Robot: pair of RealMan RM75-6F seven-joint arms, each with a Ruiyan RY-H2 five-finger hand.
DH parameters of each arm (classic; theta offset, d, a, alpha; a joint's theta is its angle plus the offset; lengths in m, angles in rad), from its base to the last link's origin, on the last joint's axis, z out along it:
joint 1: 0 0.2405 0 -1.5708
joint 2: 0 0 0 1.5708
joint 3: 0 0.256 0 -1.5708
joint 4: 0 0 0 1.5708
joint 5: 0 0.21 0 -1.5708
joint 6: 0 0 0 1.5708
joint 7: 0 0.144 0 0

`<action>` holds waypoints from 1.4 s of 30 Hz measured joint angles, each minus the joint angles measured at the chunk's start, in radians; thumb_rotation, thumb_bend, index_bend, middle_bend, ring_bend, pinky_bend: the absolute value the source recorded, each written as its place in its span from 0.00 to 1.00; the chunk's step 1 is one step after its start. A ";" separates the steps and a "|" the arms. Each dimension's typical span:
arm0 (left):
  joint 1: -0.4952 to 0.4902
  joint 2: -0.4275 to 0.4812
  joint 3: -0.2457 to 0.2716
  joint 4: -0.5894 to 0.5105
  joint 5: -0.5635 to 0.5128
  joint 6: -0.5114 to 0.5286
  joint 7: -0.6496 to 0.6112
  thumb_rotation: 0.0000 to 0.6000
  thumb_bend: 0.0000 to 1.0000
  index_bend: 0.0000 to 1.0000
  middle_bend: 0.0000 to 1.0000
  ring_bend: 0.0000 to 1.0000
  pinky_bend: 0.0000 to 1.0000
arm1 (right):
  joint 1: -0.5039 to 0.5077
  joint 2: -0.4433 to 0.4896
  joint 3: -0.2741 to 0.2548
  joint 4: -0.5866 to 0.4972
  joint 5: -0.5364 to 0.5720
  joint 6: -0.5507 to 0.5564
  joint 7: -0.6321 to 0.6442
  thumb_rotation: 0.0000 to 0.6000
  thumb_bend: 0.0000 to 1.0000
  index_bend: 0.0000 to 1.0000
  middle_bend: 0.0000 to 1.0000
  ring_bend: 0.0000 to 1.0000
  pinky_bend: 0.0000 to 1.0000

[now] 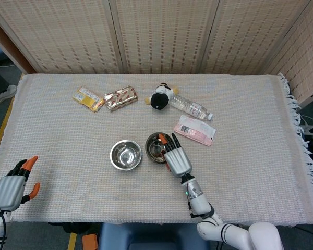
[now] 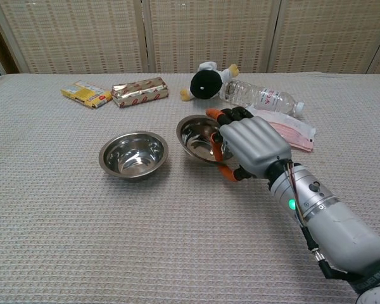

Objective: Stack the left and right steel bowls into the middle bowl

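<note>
Two steel bowls stand near the middle of the table. The left bowl [image 1: 125,154] [image 2: 133,155] sits flat and upright. My right hand [image 1: 176,159] [image 2: 250,149] grips the right bowl [image 1: 155,147] [image 2: 196,136] at its right rim, fingers over the edge and thumb beneath. This bowl is tipped, its opening turned toward the left bowl, and a small gap separates the two. My left hand [image 1: 9,190] hovers at the table's near left corner, fingers apart and holding nothing; the chest view does not show it.
Along the back lie a yellow packet [image 1: 87,98], a brown foil packet [image 1: 120,98], a black-and-white plush toy [image 1: 160,97] and a plastic bottle [image 1: 190,107]. A pink packet [image 1: 195,130] lies just right of the held bowl. A woven cloth [image 1: 250,172] covers the table.
</note>
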 measured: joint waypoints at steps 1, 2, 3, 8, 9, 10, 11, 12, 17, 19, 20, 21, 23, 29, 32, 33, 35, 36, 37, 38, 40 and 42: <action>0.001 0.000 -0.001 -0.001 0.002 -0.001 0.001 1.00 0.42 0.00 0.12 0.09 0.34 | -0.001 0.004 -0.006 -0.006 -0.006 0.017 0.008 1.00 0.48 0.77 0.00 0.00 0.00; 0.002 0.000 -0.003 -0.002 0.003 -0.002 0.002 1.00 0.42 0.00 0.12 0.09 0.34 | -0.003 0.009 -0.009 -0.014 -0.011 0.031 0.012 1.00 0.48 0.77 0.00 0.00 0.00; 0.003 0.001 -0.004 -0.003 0.004 -0.004 0.004 1.00 0.42 0.00 0.12 0.09 0.34 | -0.004 0.015 -0.013 -0.026 -0.016 0.045 0.015 1.00 0.48 0.76 0.00 0.00 0.00; 0.006 0.002 -0.009 -0.005 0.004 -0.015 0.001 1.00 0.42 0.00 0.12 0.09 0.34 | -0.007 0.052 -0.018 -0.142 -0.034 0.092 0.015 1.00 0.48 0.75 0.00 0.00 0.00; 0.007 0.003 -0.010 -0.005 0.004 -0.020 0.000 1.00 0.42 0.00 0.12 0.09 0.34 | -0.005 0.058 -0.017 -0.168 -0.034 0.094 0.011 1.00 0.48 0.74 0.00 0.00 0.00; 0.007 0.003 -0.011 -0.005 0.004 -0.023 -0.002 1.00 0.42 0.00 0.12 0.09 0.34 | 0.000 0.064 -0.013 -0.202 -0.034 0.093 0.002 1.00 0.48 0.74 0.00 0.00 0.00; 0.007 0.004 -0.012 -0.006 0.004 -0.025 -0.003 1.00 0.42 0.00 0.12 0.09 0.34 | 0.006 0.067 -0.008 -0.226 -0.032 0.089 -0.008 1.00 0.48 0.73 0.00 0.00 0.00; 0.008 0.004 -0.014 -0.006 0.003 -0.028 -0.001 1.00 0.42 0.00 0.12 0.09 0.34 | 0.014 0.068 -0.003 -0.247 -0.027 0.081 -0.019 1.00 0.48 0.72 0.00 0.00 0.00; 0.014 0.007 -0.018 -0.012 -0.001 -0.034 0.005 1.00 0.42 0.00 0.12 0.09 0.34 | 0.080 0.024 0.050 -0.273 0.033 0.000 -0.066 1.00 0.48 0.70 0.00 0.00 0.00; 0.016 0.010 -0.019 -0.015 0.001 -0.034 0.002 1.00 0.42 0.00 0.12 0.09 0.34 | 0.109 -0.017 0.075 -0.250 0.067 -0.033 -0.072 1.00 0.48 0.66 0.00 0.00 0.00; 0.017 0.012 -0.019 -0.016 0.003 -0.033 0.000 1.00 0.42 0.00 0.12 0.09 0.34 | 0.121 -0.036 0.084 -0.234 0.082 -0.049 -0.072 1.00 0.48 0.64 0.00 0.00 0.00; 0.019 0.014 -0.020 -0.017 0.004 -0.032 -0.004 1.00 0.42 0.00 0.12 0.09 0.34 | 0.134 -0.054 0.093 -0.217 0.096 -0.065 -0.071 1.00 0.48 0.61 0.00 0.00 0.00; 0.021 0.017 -0.023 -0.017 0.003 -0.032 -0.011 1.00 0.42 0.00 0.12 0.09 0.34 | 0.162 -0.095 0.108 -0.172 0.121 -0.098 -0.056 1.00 0.48 0.53 0.00 0.00 0.00; 0.024 0.026 -0.031 -0.017 0.006 -0.036 -0.027 1.00 0.42 0.00 0.12 0.09 0.34 | 0.215 -0.134 0.076 -0.107 0.153 -0.120 -0.003 1.00 0.22 0.00 0.00 0.00 0.00; 0.027 0.028 -0.029 -0.016 0.021 -0.030 -0.034 1.00 0.42 0.00 0.12 0.09 0.34 | 0.209 -0.124 0.060 -0.120 0.144 -0.083 -0.021 1.00 0.15 0.00 0.00 0.00 0.00; 0.029 0.030 -0.028 -0.018 0.027 -0.027 -0.034 1.00 0.42 0.00 0.12 0.09 0.34 | 0.203 -0.114 0.054 -0.134 0.140 -0.071 -0.027 1.00 0.14 0.00 0.00 0.00 0.00; 0.033 0.034 -0.025 -0.022 0.035 -0.021 -0.031 1.00 0.42 0.00 0.12 0.09 0.34 | 0.183 -0.078 0.039 -0.187 0.131 -0.048 -0.045 1.00 0.13 0.00 0.00 0.00 0.00; 0.036 0.037 -0.024 -0.026 0.038 -0.017 -0.028 1.00 0.42 0.00 0.11 0.09 0.34 | 0.171 -0.055 0.031 -0.218 0.126 -0.036 -0.056 1.00 0.12 0.00 0.00 0.00 0.00; 0.039 0.040 -0.023 -0.029 0.040 -0.014 -0.027 1.00 0.42 0.00 0.10 0.09 0.34 | 0.151 -0.019 0.017 -0.268 0.122 -0.019 -0.073 1.00 0.12 0.00 0.00 0.00 0.00; 0.041 0.044 -0.022 -0.034 0.042 -0.010 -0.025 1.00 0.42 0.00 0.10 0.09 0.34 | 0.133 0.015 0.004 -0.311 0.119 -0.005 -0.089 1.00 0.12 0.00 0.00 0.00 0.00; 0.051 0.058 -0.019 -0.045 0.047 0.001 -0.022 1.00 0.42 0.00 0.09 0.09 0.33 | 0.081 0.114 -0.032 -0.428 0.117 0.030 -0.133 1.00 0.12 0.00 0.00 0.00 0.00; 0.063 0.072 -0.014 -0.052 0.054 0.016 -0.023 1.00 0.42 0.00 0.09 0.08 0.32 | 0.030 0.221 -0.070 -0.528 0.119 0.062 -0.175 1.00 0.12 0.00 0.00 0.00 0.00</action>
